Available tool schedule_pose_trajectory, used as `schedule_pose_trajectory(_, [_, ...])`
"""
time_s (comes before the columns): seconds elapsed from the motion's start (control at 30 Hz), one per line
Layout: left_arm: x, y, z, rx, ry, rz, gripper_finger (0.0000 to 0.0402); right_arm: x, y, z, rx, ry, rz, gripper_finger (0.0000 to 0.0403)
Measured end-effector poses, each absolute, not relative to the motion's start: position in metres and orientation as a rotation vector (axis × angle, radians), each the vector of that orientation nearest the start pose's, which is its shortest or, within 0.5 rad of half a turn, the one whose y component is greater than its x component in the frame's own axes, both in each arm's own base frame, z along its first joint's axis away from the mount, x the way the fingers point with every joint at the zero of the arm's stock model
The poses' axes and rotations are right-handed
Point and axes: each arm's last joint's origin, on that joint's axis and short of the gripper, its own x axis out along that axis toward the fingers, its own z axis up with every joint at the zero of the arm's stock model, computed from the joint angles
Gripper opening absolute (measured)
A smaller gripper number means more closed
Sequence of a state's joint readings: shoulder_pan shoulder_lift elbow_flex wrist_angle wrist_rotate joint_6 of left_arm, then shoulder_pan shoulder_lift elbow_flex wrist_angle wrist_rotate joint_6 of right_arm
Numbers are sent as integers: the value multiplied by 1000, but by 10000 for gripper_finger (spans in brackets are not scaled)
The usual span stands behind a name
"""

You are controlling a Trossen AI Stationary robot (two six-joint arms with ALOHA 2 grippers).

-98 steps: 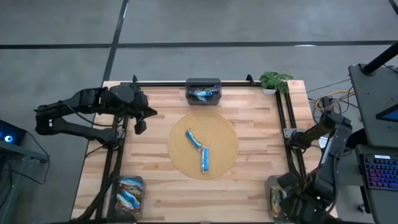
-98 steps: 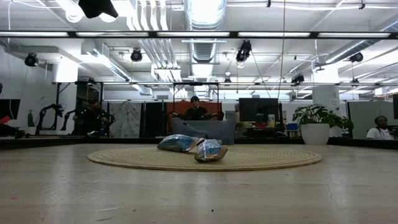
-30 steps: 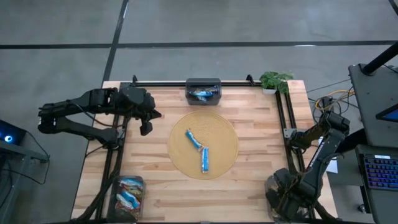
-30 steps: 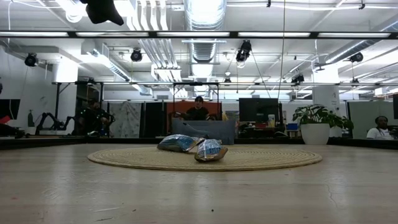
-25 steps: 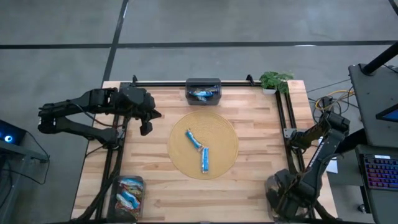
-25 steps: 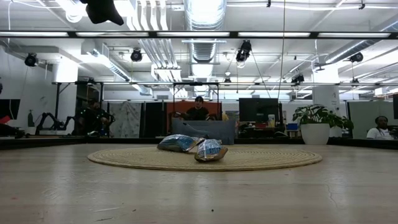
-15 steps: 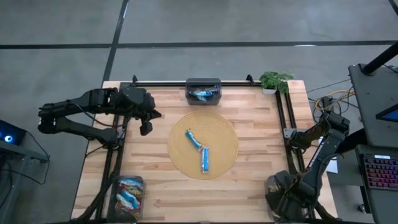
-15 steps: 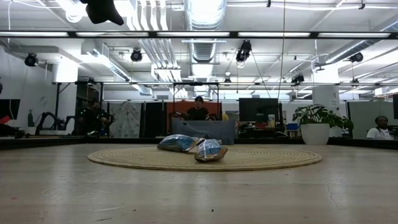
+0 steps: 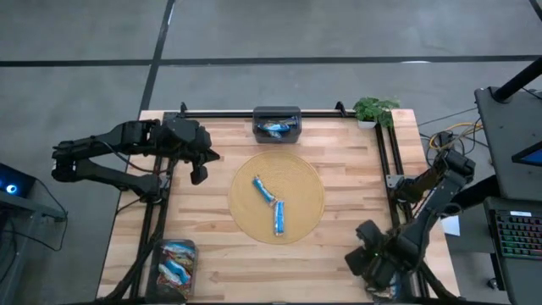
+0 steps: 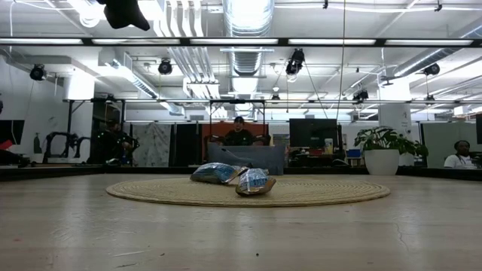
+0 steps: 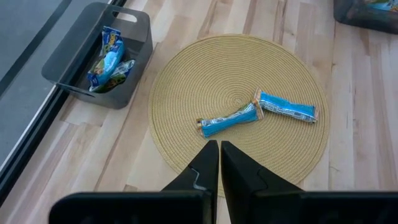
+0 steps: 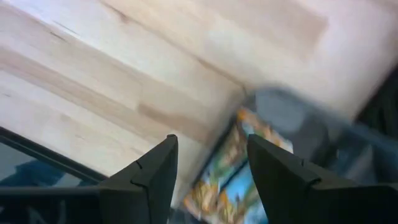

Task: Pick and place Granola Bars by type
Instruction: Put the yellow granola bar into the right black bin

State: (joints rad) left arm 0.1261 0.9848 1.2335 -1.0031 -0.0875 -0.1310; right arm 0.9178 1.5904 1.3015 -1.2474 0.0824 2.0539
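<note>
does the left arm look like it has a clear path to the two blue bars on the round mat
Probably yes. The left gripper hangs shut above bare wood beside the mat, and nothing stands between it and the two blue bars; it would need to open first.

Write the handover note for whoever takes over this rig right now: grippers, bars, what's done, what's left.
Left gripper: shut, empty, raised beside the mat's left edge.
Right gripper: open, empty, at the near right bin, which holds bars.
Two blue bars lie on the round mat.
Done: bars sit in the far bin, the near left bin and the near right bin.
Left: sort the two mat bars.
</note>
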Motion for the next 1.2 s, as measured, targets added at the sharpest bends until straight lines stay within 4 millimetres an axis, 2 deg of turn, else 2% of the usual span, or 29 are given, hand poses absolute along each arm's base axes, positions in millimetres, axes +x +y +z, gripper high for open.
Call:
schedule_pose_trajectory(0.37, [165,24,376,-137,741,252,0,219,183,291,641,1241,-558,195])
schedule_pose_trajectory(0.5, [165,24,376,-137,741,252,0,234,168,309,564,1223,-445,204])
schedule_pose_trajectory(0.63, [165,23,376,-136,740,252,0,248,155,334,413,1166,-297,209])
schedule_pose_trajectory(0.8, [166,24,377,-133,732,250,0,257,142,365,122,1079,-84,202])
schedule_pose_trajectory(0.9, [166,24,377,-115,723,243,0,261,135,381,-6,1022,-19,194])
schedule_pose_trajectory(1.2, [169,24,380,-89,685,232,0,266,111,420,-97,899,28,170])
